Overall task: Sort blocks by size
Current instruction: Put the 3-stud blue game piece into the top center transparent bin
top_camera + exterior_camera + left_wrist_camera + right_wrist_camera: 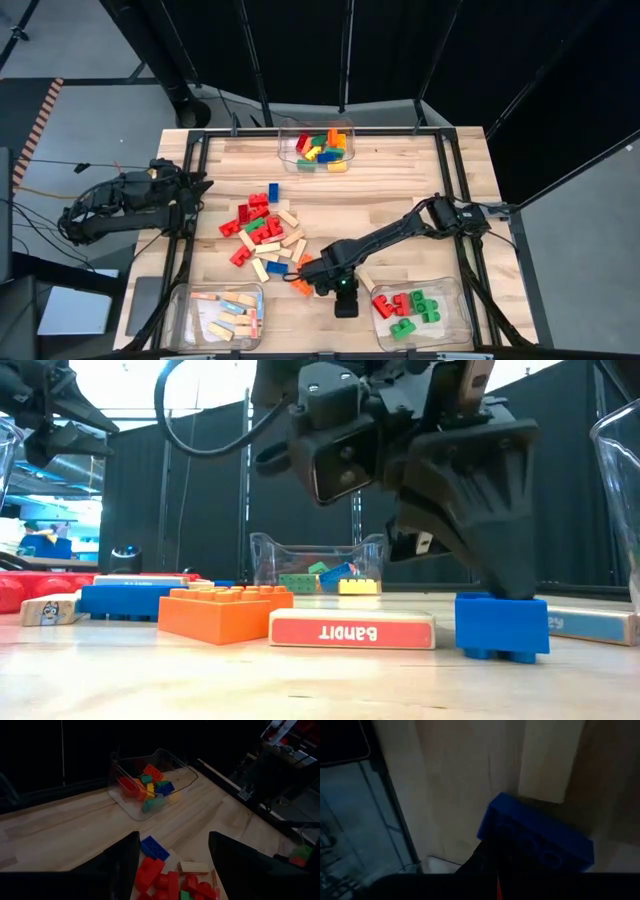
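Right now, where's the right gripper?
High view: right gripper sits near the table's front centre, at the pile's edge, shut, its tips on top of a blue brick beside the orange brick.

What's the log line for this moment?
right gripper: shut, tips on top of blue brick, at table | left gripper: open, idle at left edge | pile: unsorted mid-table | bins: three, part filled

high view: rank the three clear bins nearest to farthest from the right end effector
Right end effector is shut, low at the pile's near edge.
1. Bin of red and green bricks, near-right corner.
2. Bin of wooden bars, near-left corner; clearly farther than the first.
3. Bin of mixed bricks, far edge centre, clearly farthest.
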Controlling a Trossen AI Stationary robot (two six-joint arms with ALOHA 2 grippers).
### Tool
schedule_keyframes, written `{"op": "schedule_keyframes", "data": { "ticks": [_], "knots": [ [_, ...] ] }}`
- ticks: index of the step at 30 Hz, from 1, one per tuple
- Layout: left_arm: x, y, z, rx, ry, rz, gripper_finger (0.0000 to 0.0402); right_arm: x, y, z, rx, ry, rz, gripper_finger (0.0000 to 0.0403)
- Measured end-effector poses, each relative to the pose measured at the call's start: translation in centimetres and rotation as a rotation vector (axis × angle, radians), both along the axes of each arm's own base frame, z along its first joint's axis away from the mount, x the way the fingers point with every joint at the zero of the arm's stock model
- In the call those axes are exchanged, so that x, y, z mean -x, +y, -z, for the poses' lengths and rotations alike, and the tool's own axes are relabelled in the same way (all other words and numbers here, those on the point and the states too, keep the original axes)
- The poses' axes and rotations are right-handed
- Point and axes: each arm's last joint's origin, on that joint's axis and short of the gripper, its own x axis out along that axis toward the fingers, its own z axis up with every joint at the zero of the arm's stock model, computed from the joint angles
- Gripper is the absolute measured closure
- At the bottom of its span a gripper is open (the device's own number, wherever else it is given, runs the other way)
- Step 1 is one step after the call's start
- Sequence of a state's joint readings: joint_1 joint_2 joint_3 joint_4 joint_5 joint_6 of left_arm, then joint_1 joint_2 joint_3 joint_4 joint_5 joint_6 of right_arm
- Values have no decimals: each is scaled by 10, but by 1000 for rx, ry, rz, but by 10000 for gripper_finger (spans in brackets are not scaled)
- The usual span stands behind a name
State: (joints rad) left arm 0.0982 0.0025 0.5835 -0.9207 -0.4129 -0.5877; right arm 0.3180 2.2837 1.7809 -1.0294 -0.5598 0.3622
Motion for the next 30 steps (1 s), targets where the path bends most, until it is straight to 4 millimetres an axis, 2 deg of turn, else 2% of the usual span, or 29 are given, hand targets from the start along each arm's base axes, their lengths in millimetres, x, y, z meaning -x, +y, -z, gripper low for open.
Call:
{"op": "schedule_keyframes", "data": {
  "ticks": [3, 6, 16, 20, 23, 26, 30],
  "knots": [
    [0, 0, 0, 1, 0, 3, 156, 0, -7, 0, 55, 3, -4, 398],
    [0, 0, 0, 0, 0, 3, 156, -4, -23, 0, 96, -4, 20, 397],
    [0, 0, 0, 0, 0, 3, 156, -17, -106, -10, 238, -41, 163, 394],
    [0, 0, 0, -1, 1, 3, 156, -22, -132, -24, 282, -70, 217, 394],
    [0, 0, 0, -1, 2, 3, 156, -26, -141, -49, 333, -140, 205, 393],
    [0, 0, 0, -1, 3, 3, 156, -28, -140, -71, 411, -215, 103, 393],
    [0, 0, 0, -1, 5, 3, 156, -28, -137, -82, 486, -290, -129, 381]
  ]
}}
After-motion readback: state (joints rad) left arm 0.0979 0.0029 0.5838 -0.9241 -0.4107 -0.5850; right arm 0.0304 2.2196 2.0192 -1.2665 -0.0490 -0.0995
